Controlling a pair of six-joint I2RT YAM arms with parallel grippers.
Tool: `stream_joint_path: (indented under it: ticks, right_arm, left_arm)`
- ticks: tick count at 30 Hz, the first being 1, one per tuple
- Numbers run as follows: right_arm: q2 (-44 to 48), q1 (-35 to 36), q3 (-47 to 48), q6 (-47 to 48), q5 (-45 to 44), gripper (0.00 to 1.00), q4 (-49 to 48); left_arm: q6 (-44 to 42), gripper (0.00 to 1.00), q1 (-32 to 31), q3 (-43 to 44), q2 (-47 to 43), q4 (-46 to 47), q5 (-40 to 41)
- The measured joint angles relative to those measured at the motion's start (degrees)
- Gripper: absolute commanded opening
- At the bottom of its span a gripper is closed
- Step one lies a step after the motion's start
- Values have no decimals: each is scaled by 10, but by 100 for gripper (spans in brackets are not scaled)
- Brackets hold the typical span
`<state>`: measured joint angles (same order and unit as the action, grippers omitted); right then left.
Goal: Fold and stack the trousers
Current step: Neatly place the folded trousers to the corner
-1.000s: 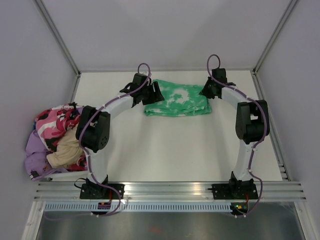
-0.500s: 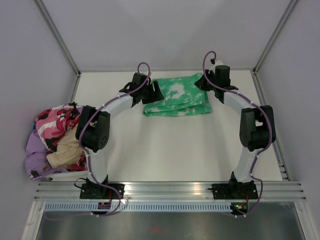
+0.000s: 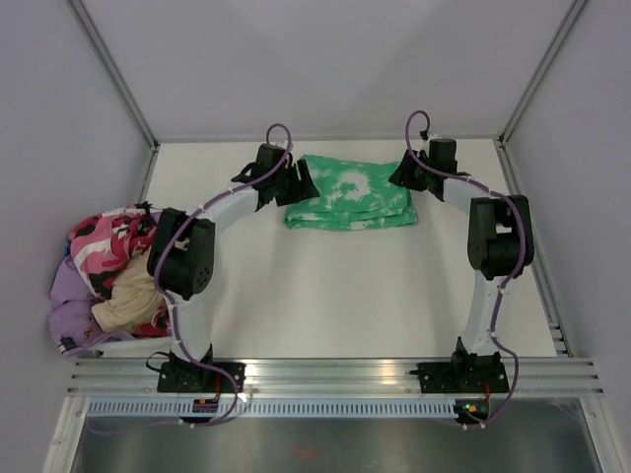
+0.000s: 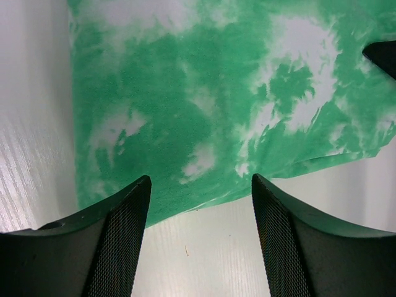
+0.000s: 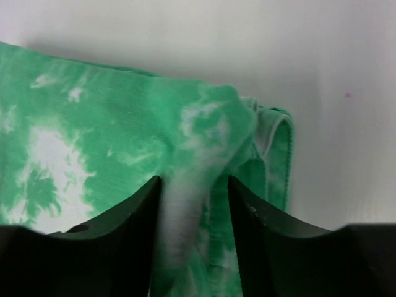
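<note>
- Our left arm reaches far across the table. The left gripper is at the left edge of the folded trousers, with its jaws spread wide.
- Our right arm bends inward, and the right gripper is at the trousers' far right corner.
- A ridge of cloth stands between its jaws; we cannot tell if they pinch it.
</note>
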<state>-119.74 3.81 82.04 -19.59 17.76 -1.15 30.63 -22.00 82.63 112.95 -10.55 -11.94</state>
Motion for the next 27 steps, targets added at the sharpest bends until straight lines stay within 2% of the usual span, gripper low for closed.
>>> stream_joint_path:
  ticks: [3, 7, 10, 11, 12, 13, 14, 15, 17, 18, 22, 24, 27]
  right_arm:
    - [-14, -6, 26, 5, -2, 69, 42]
    - [-22, -8, 80, 25, -14, 71, 130]
    - [-15, -5, 122, 40, -33, 69, 193]
    - [-7, -5, 132, 44, -37, 66, 214]
    - [3, -5, 139, 44, -39, 45, 231]
    - [17, -5, 145, 46, -37, 27, 243]
    - [34, -5, 145, 43, -32, 1, 248]
    - [54, -4, 144, 38, -24, 0, 252]
    - [100, -1, 131, 16, -7, 0, 247]
    - [122, 3, 117, 8, 3, 0, 237]
    - [195, 30, 14, -25, 42, 0, 174]
    - [192, 42, -30, -36, 53, 0, 146]
    - [140, 46, -71, -41, 42, 0, 132]
  left_arm:
    - [0, 72, 1, -2, 0, -1, 0]
    - [-4, 72, 1, -2, 0, -4, 3]
    - [-10, 67, 2, 3, 0, -23, 14]
    - [-10, 61, 2, 7, 0, -31, 16]
    - [-11, 48, 3, 11, 0, -36, 16]
    - [-9, 41, 4, 13, 0, -38, 15]
    - [-8, 35, 6, 15, 0, -38, 14]
    - [-6, 25, 7, 17, 0, -38, 13]
    - [2, 13, 9, 18, 0, -35, 7]
    - [6, 5, 10, 19, 0, -32, 3]
    - [17, 2, 11, 21, 8, -16, -7]
    - [20, 2, 11, 21, 17, -7, -7]
    - [29, 2, 17, 21, 34, 12, -12]
